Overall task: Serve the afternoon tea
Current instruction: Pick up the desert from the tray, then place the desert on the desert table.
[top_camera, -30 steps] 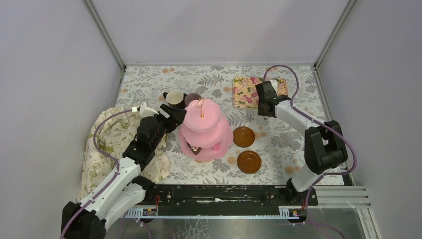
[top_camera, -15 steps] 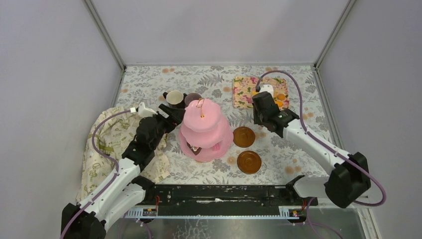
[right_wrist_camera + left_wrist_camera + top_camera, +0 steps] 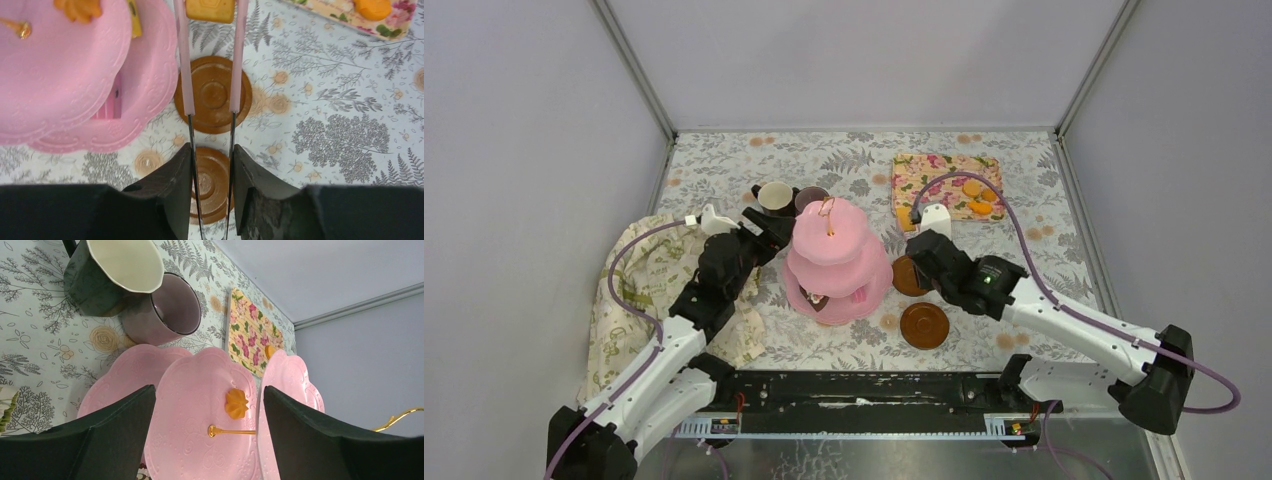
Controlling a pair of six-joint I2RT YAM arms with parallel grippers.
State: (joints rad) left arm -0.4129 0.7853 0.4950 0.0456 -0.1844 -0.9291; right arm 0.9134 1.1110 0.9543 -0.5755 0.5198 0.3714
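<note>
Leafy tabletop beneath pink cake stand

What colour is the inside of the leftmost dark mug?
Cream inside the dark fluted mug; the left wrist view shows it best.

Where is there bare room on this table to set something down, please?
Bare: the table's far strip behind the mugs, and the patch in front of the tray, right of the saucers. Crowded: the middle, around the stand; the cloth covers the left.
</note>
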